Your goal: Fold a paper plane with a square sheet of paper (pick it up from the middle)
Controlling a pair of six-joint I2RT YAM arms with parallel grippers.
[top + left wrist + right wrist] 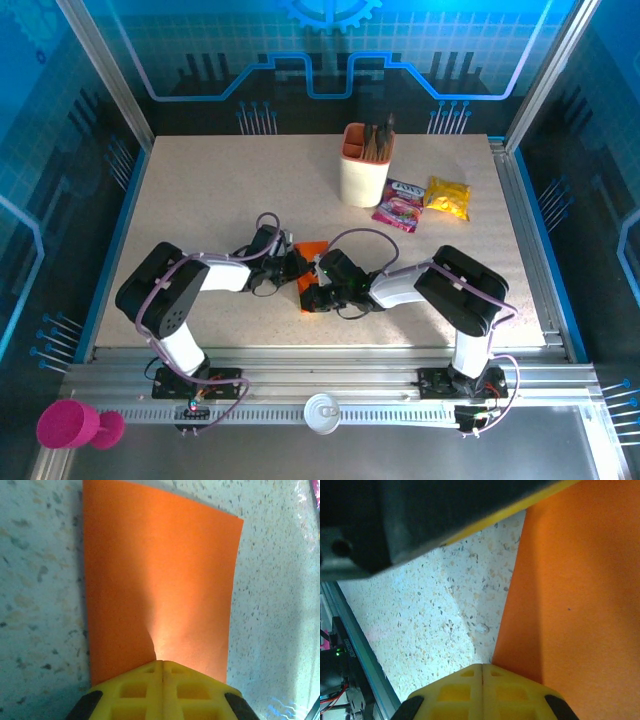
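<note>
1. Both pairs of jaws are closed, tip against tip. On the left wrist camera you see the yellow fingers (pixel 135 695) of the left jaws pressed together on the near edge of the square sheet of paper (pixel 160 570). A small buckle rises in the sheet just in front of them, so these jaws hold the paper.
2. On the right wrist camera the fingers (pixel 450 695) of the right jaws are pressed together too. One edge of the sheet runs down to their tips and passes behind them. You cannot tell whether they pinch it.
3. Your sheet is bright orange and plain. From above, you find the sheet (pixel 312 249) near the middle of the worktop (pixel 200 200), a little toward the near edge, mostly covered by the two wrists.
4. Your left arm (pixel 170 290) reaches in from the left and your right arm (pixel 455 285) from the right. Their ends come close together over the sheet.
5. Farther back a beige pen cup (pixel 362 175) stands upright, well apart from the sheet. Just to its right lie a pink snack packet (pixel 398 208) and a yellow snack packet (pixel 447 197), side by side.
6. On the metal rail below the worktop you see a white round disc (pixel 322 412), and at the left corner a pink cup-like object (pixel 65 425).
</note>
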